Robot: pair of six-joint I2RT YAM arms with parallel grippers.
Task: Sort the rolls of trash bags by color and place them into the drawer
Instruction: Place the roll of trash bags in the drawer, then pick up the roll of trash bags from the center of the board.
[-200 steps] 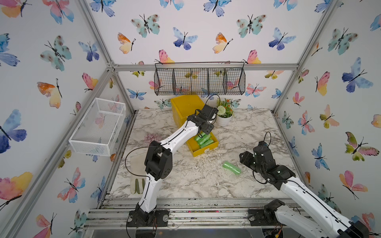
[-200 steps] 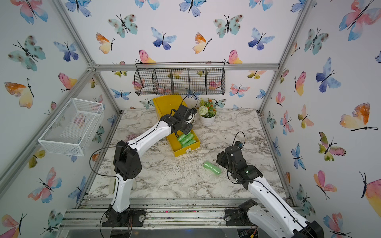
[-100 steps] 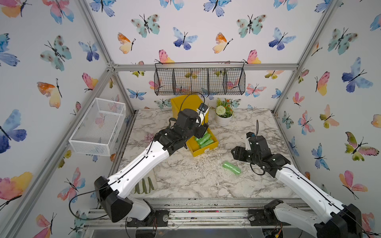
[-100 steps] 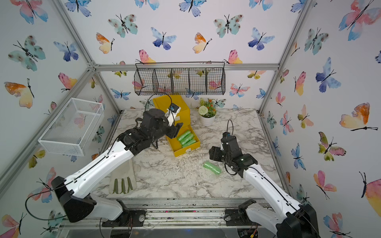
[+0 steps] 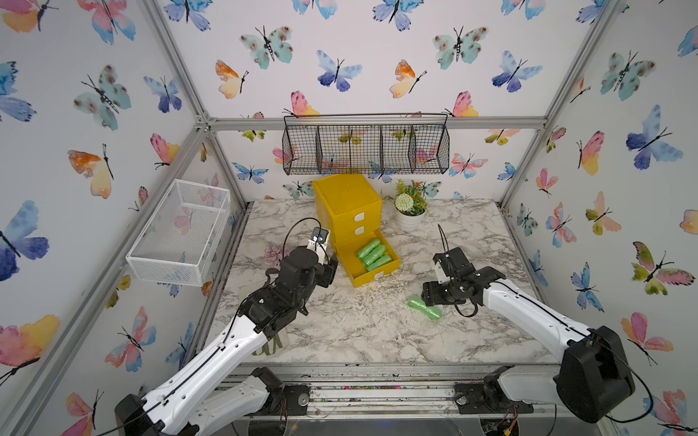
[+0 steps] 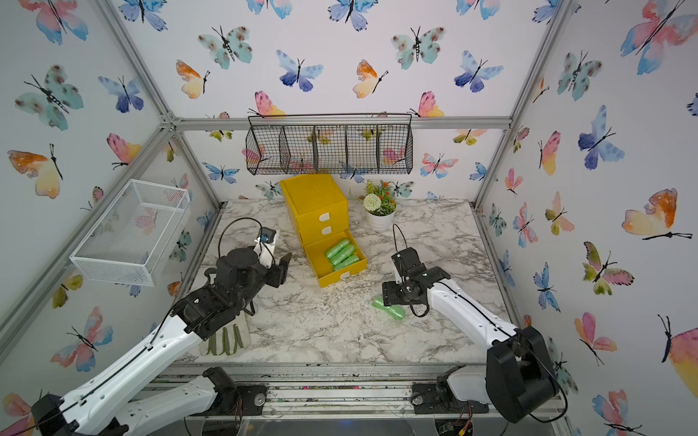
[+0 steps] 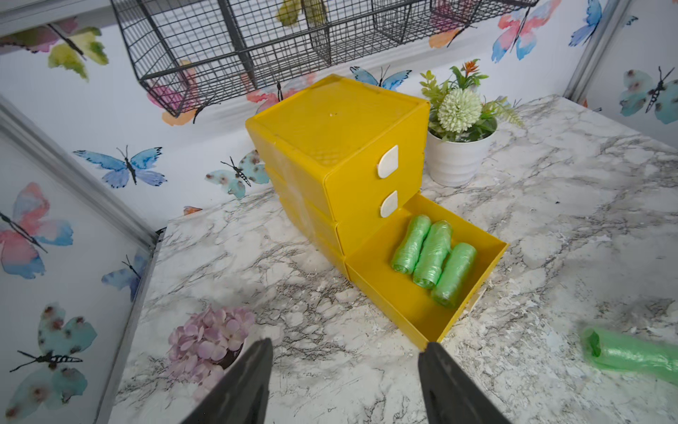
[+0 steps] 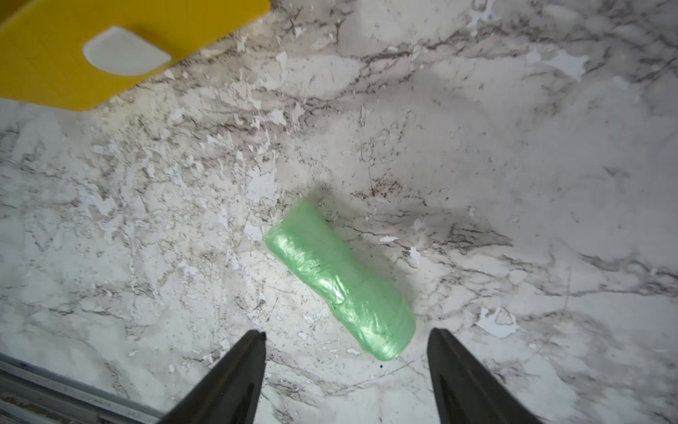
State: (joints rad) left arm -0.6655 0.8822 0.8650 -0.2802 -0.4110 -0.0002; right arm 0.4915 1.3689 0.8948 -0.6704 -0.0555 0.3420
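Now, the step in hand seems to be picking up the last green roll. It lies alone on the table, a bit right of the middle in both top views. It is near the open bottom drawer of the yellow chest. Three green rolls already lie side by side in that drawer.

To do this well, I think the arm should go forward and down a little, so the fingers stand on both sides of the roll's middle. The wrist should turn so they squeeze across the thin way, not along the length. The plastic looks shiny and slippery, so a soft but firm squeeze is best. Then lift it up and lay it beside the other three.

The right fingers are spread wide and hold nothing. They hang over the table and do not touch the roll. In the right wrist view the roll lies on a slant, mostly ahead of the tips. Its near end looks to sit between them, closer to one finger.

The left fingers are open too, with nothing in them. They hang left of the chest in both top views.
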